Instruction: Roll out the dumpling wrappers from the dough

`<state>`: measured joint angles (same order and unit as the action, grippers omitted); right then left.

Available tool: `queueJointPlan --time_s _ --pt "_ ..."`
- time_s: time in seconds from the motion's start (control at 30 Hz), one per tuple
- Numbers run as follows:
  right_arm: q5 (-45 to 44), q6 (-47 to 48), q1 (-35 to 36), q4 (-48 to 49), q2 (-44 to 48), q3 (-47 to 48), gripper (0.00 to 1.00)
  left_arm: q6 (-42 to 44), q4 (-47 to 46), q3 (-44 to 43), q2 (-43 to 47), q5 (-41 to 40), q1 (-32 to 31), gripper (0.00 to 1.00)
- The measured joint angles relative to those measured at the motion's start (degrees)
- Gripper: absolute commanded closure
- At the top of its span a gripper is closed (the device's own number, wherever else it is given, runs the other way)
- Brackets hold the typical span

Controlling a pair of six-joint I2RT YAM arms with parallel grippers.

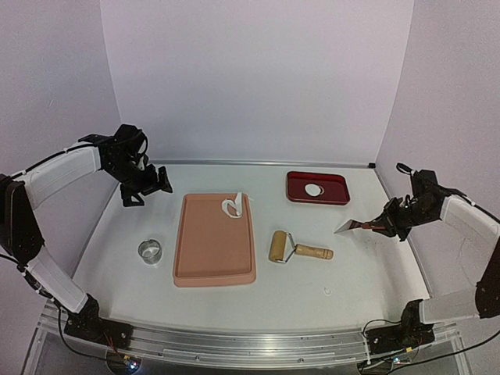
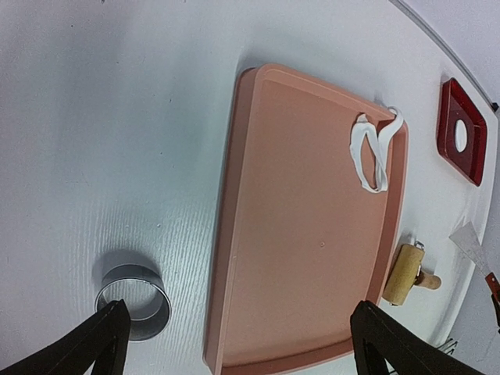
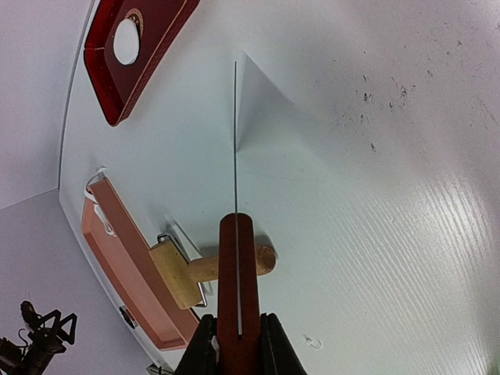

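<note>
Right gripper (image 3: 237,344) clamping red handle of scraper (image 1: 355,226), blade pointing toward pink board (image 1: 212,250), well off board's right side. Left gripper (image 1: 148,186) gaping wide, holding nothing, hanging just beyond board's far left corner. Dough (image 1: 233,206), ragged looped strip, lying at board's far right corner, long axis running roughly across far rim, possibly draping over it. Left gripper sitting nearer dough. Dumpling wrapper (image 1: 313,190) resting in red tray (image 1: 337,193) beyond board's far right corner. Rolling pin (image 1: 289,248) lying just right of board.

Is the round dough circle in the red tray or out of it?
In. The dumpling wrapper lies flat inside the red tray; only a ragged dough strip sits on the pink board.
</note>
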<state>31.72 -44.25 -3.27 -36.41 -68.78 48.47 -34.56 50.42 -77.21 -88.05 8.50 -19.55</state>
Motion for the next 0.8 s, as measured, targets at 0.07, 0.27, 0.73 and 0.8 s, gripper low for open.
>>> queueJointPlan --time_s 0.07,0.27,0.73,0.8 --pt "0.12 -0.02 0.0 0.73 -0.17 -0.47 0.96 -0.05 0.01 0.32 0.32 0.16 0.0 0.0" --pt "1.31 -0.48 -0.05 4.72 -0.6 -3.25 0.81 -0.45 0.13 2.13 2.15 0.4 0.0 0.0" --pt "0.43 -1.23 -0.33 8.53 0.33 -11.79 0.57 -1.52 0.1 3.45 4.22 0.93 0.0 0.0" --pt "-0.01 -1.02 -0.33 8.53 0.32 -12.26 0.5 -1.52 0.1 3.45 4.22 0.99 0.0 0.0"
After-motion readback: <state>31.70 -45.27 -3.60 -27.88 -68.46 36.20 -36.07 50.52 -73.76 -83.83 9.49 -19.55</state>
